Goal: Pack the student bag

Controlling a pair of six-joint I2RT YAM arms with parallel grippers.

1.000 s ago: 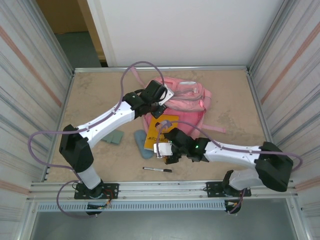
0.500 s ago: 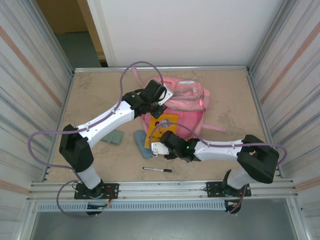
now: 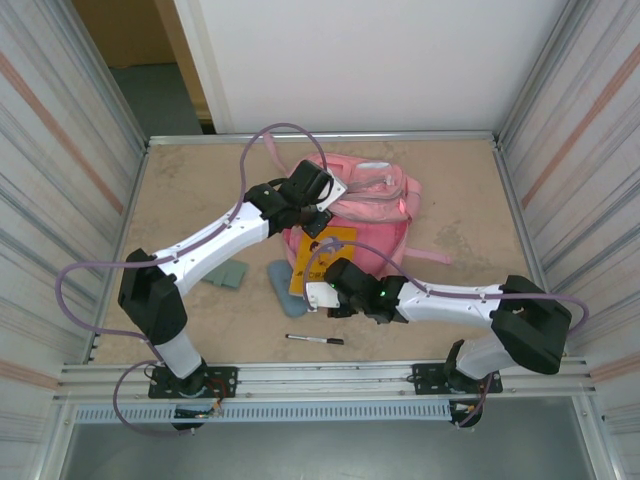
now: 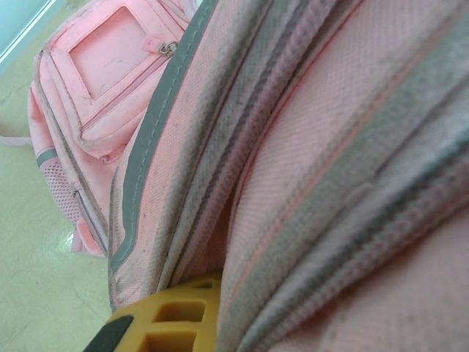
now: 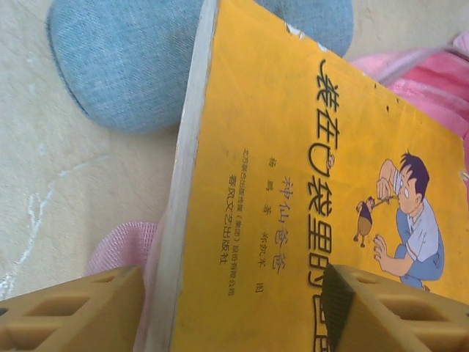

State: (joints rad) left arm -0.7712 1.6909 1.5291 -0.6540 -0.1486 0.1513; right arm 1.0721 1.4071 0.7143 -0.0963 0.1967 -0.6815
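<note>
Pink student bag (image 3: 375, 205) clamped in left pincer (image 3: 318, 218); right pincer (image 5: 234, 293) apart over book (image 5: 293, 161).

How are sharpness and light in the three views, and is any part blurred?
Top external: even light, sharp, with soft shadows under the arms on the table. Left wrist: the bag is very near the lens, its weave somewhat soft. Right wrist: the book is sharp, its print readable; the fingers at the bottom edge are slightly soft.
</note>
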